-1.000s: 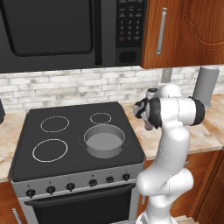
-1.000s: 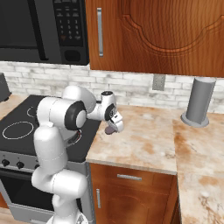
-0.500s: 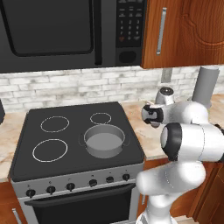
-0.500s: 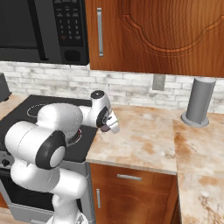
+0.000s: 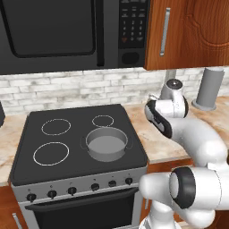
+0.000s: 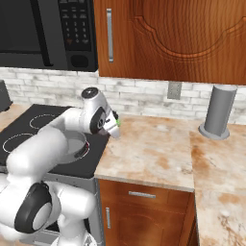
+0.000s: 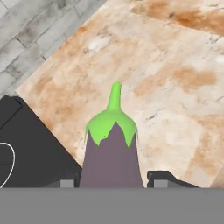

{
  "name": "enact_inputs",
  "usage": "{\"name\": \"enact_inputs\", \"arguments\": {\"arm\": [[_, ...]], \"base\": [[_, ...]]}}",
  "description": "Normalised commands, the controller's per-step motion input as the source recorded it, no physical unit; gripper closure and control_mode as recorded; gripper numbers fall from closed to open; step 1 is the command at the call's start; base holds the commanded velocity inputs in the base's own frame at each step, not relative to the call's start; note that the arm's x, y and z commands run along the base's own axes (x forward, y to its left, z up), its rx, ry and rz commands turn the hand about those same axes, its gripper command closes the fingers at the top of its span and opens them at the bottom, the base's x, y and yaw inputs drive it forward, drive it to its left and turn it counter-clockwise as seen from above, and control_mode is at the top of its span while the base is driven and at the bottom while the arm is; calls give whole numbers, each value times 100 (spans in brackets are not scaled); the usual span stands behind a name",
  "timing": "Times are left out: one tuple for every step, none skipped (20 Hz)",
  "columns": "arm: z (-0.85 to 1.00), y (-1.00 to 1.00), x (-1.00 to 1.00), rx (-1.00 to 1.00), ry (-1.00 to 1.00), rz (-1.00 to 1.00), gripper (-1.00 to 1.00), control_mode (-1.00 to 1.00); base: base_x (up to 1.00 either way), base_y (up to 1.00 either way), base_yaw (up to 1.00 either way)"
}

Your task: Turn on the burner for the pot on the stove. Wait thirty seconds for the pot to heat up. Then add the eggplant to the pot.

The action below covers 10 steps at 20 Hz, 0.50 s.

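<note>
The eggplant (image 7: 112, 153), dark purple with a green cap and stem, stands between the two dark fingertips (image 7: 162, 179) of my gripper (image 7: 111, 181), which is shut on it. Beneath it lies the marble counter, with the stove's black corner (image 7: 30, 148) to the left. In the right base view the gripper (image 6: 115, 126) hangs over the counter just right of the stove (image 6: 29, 129), and the eggplant's green tip (image 6: 118, 122) peeks out. The grey pot (image 5: 106, 144) sits on the front right burner of the stove (image 5: 67, 156). A row of black knobs (image 5: 71, 191) lines the silver front strip.
A tall grey cylinder (image 6: 217, 112) stands at the back of the counter (image 6: 153, 153) to the right. A black microwave (image 5: 67, 31) hangs above the stove, with wooden cabinets (image 6: 173, 38) beside it. My own arm (image 6: 53, 149) crosses over the stove's right side.
The arm's elbow has swung low and toward the cameras. The hand with the eggplant has stayed at about the same spot beside the stove's right edge.
</note>
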Motion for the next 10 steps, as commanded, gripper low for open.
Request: {"name": "enact_inputs", "arguments": {"arm": [[73,69,-44,0,0,0,100,-100],[70,70,-45,0,0,0,100,-100],[63,75,-46,0,0,0,100,-100],[50,81,-45,0,0,0,100,-100],[46,80,-47,0,0,0,100,-100],[34,81,-52,0,0,0,100,-100],[19,80,-59,0,0,0,100,-100],[0,74,-64,0,0,0,100,-100],[0,75,-64,0,0,0,100,-100],[0,72,-57,0,0,0,100,-100]], "base": [[0,0,0],[0,0,0],[0,0,0],[0,0,0],[0,0,0],[0,0,0],[0,0,0],[0,0,0],[0,0,0],[0,0,0]]}}
